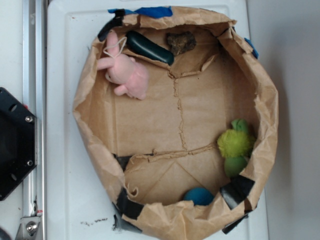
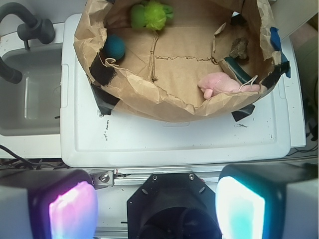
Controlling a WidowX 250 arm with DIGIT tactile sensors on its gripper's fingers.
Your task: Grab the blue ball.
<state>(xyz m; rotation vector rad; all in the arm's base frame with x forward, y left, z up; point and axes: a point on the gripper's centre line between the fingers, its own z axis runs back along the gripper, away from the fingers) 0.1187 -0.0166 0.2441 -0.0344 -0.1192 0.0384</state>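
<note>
A white lid [image 1: 65,125] is filling most of the exterior view, carrying a brown paper bag [image 1: 95,100] rolled down into a shallow basin. Inside the bag, the blue ball [image 1: 198,195] is sitting at the lower edge of the frame, tucked against the paper wall beside a strip of black tape [image 1: 239,190]; it is looking small, smooth, round and teal-blue, partly hidden by the rim. In the wrist view the same ball is lying at the upper left. A pink plush [image 1: 125,72] is lying in the upper left of the bag, a dark green oblong object [image 1: 149,47] is resting just beside it, and a brown lump [image 1: 181,42] is sitting at the top. A yellow-green plush toy [image 1: 236,147] is leaning against the right wall.

The gripper [image 2: 157,204] is hanging at the bottom of the wrist view, well apart from the bag, its fingers [image 2: 72,209] standing wide apart with nothing between them.
</note>
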